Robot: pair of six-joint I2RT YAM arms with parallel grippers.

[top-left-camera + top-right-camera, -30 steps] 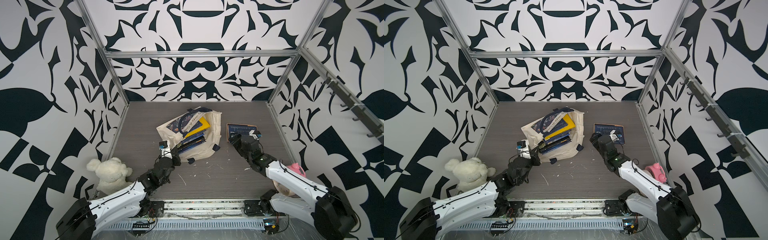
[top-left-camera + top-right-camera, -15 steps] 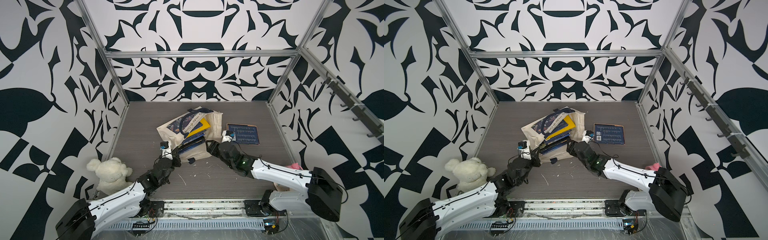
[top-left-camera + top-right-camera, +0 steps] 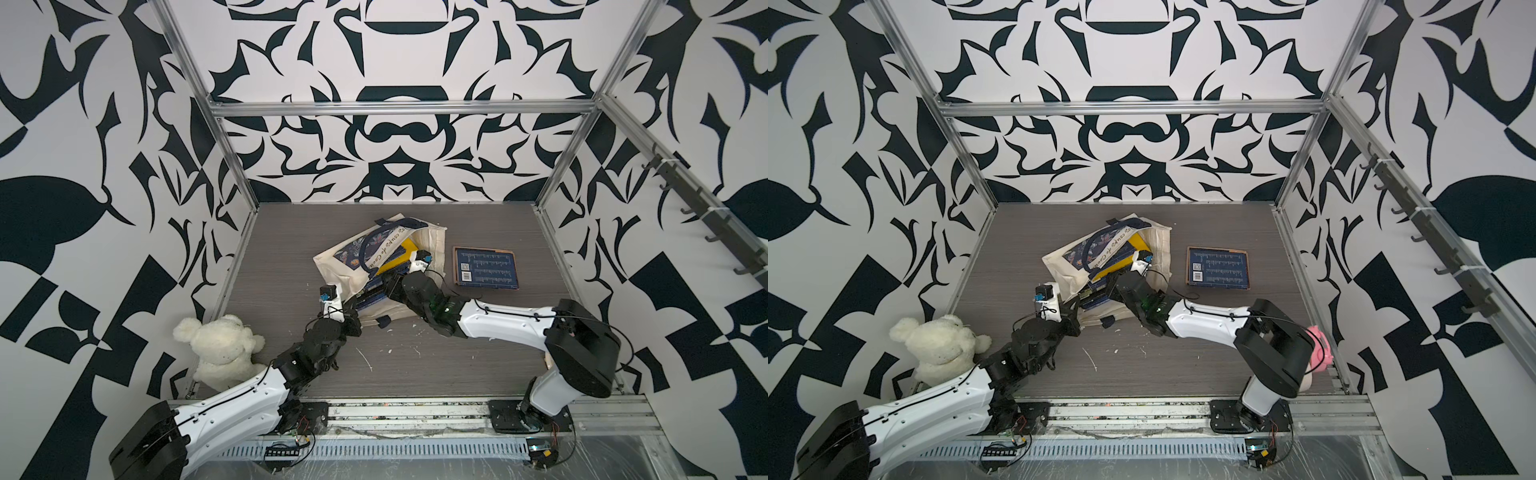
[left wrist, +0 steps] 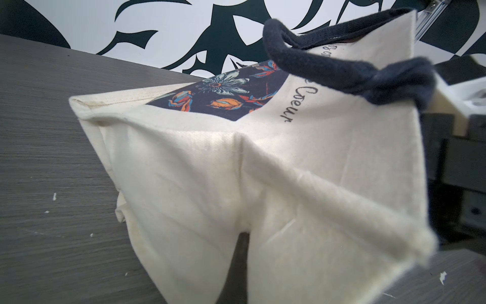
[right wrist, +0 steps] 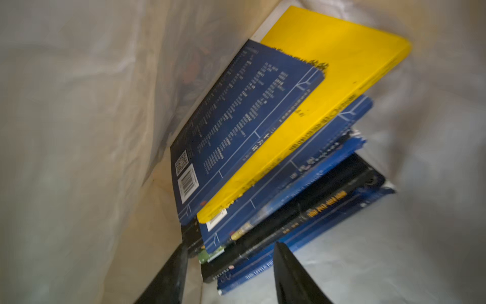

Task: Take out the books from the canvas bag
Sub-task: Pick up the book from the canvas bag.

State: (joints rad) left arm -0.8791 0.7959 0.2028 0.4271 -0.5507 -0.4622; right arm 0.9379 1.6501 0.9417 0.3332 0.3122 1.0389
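The cream canvas bag (image 3: 345,257) (image 3: 1067,259) lies on its side mid-table, its mouth facing the front. My left gripper (image 3: 352,308) (image 3: 1073,305) is shut on the bag's upper rim and holds it lifted. In the left wrist view the fabric (image 4: 289,184) hides all but one dark finger (image 4: 240,263). My right gripper (image 3: 388,282) (image 5: 228,247) reaches into the mouth. It is open, and its fingers straddle the near corner of the books (image 5: 249,237). That stack has a yellow book (image 5: 328,79) and several blue and black ones. One blue book (image 3: 485,267) (image 3: 1219,266) lies on the table to the bag's right.
A white plush bear (image 3: 220,349) sits at the front left corner. A pink object (image 3: 1318,349) shows behind the right arm's base. Patterned walls with metal posts close in three sides. A hook rail (image 3: 706,216) runs along the right wall.
My right arm swung left from the blue book on the table into the bag's mouth, and its jaws narrowed. The left gripper kept its hold on the rim.
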